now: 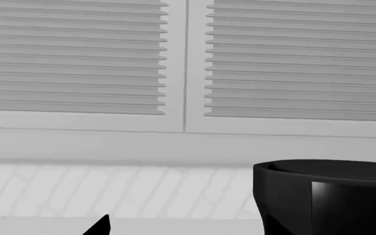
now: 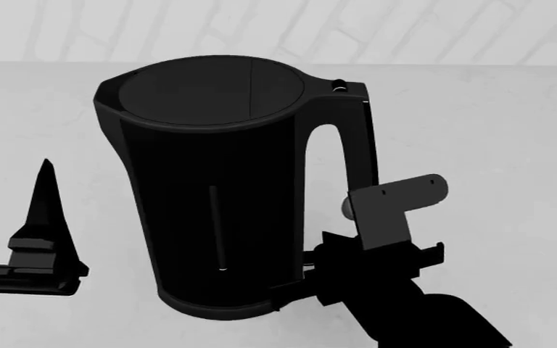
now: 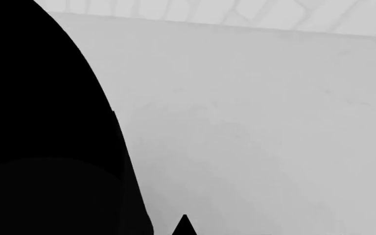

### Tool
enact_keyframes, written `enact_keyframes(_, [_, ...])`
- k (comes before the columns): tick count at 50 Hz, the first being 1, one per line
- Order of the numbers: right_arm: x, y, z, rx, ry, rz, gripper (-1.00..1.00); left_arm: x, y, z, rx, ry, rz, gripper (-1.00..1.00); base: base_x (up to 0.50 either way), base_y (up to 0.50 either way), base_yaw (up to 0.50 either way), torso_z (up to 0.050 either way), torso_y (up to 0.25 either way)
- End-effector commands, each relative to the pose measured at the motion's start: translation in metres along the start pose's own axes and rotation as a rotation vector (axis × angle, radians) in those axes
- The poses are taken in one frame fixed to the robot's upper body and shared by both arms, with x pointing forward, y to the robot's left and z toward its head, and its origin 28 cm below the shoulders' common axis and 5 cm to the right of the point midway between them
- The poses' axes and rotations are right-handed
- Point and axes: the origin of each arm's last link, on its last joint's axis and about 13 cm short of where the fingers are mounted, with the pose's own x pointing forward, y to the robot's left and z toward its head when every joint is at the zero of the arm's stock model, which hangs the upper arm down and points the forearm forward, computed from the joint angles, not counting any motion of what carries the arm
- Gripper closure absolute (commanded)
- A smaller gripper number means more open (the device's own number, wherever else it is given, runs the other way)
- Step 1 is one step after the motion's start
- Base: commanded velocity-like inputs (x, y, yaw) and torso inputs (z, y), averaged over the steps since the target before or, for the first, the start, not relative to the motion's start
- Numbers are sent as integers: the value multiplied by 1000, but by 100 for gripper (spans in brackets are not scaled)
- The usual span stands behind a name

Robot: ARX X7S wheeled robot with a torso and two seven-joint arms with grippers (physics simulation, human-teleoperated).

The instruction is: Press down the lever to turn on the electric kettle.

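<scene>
The electric kettle [image 2: 215, 181] stands upright on the light counter, with its lid shut and its loop handle [image 2: 356, 138] to the right. My right gripper [image 2: 293, 290] is shut and empty, its tip at the kettle's base under the handle. The lever cannot be told apart there, black against black. In the right wrist view the kettle [image 3: 37, 122] fills one side beside the shut gripper [image 3: 184, 226]. My left gripper [image 2: 46, 174] stands left of the kettle, apart from it, pointing up. In the left wrist view it [image 1: 188, 231] is open, with one fingertip [image 1: 102, 226] showing and the kettle's top [image 1: 325, 196] near the other side.
The light counter [image 2: 492, 130] runs to a tiled wall [image 2: 405, 29] behind the kettle. A window with shut blinds [image 1: 77, 58] shows above the wall in the left wrist view. A small round button [image 2: 338, 85] sits atop the handle.
</scene>
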Motion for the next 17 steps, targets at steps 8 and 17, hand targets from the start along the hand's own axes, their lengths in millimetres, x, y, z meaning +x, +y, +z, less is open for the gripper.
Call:
enact_keyframes(8, [2,4,-25,26,93,20,100,0,0,0,-1,1,-3,-100,1,0,1,0,0])
enact_keyframes(17, [1,4,-25,20,92,16,100,0,0,0,-1,1,-1,-100,-1,0,0,0,0])
